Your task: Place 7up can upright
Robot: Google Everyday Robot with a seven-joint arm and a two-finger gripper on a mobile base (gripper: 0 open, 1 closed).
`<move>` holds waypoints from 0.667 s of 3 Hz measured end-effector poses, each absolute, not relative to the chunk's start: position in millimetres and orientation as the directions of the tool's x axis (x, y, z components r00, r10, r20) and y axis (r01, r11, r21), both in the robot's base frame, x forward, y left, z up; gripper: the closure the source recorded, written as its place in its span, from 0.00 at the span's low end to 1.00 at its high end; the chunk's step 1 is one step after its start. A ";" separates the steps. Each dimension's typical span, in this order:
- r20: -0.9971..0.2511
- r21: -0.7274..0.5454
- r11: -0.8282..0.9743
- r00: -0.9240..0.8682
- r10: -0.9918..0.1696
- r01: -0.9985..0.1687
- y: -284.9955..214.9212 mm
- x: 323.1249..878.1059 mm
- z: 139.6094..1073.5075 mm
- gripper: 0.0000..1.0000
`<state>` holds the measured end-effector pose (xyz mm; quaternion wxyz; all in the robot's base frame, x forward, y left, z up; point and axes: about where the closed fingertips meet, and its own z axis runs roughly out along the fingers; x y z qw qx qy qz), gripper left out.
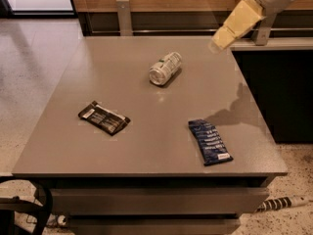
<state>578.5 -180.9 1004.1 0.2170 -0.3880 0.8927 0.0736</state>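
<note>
The 7up can point(165, 68), white-silver with green markings, lies on its side on the far middle of the grey table point(146, 131), one silver end facing me. My gripper point(222, 37) hangs at the end of the arm at the upper right, above the table's far right edge. It is to the right of the can and well apart from it. It holds nothing that I can see.
A flat black packet point(103, 117) lies on the left of the table. A flat blue packet point(210, 141) lies at the front right. A dark counter point(279, 82) stands to the right, a wooden wall with metal posts behind.
</note>
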 end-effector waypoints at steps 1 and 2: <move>-0.377 -0.030 0.777 -0.713 -0.592 -0.629 -159.6 606.2 997.1 0.00; -0.315 -0.009 0.868 -0.822 -0.474 -0.497 -143.5 627.0 986.8 0.00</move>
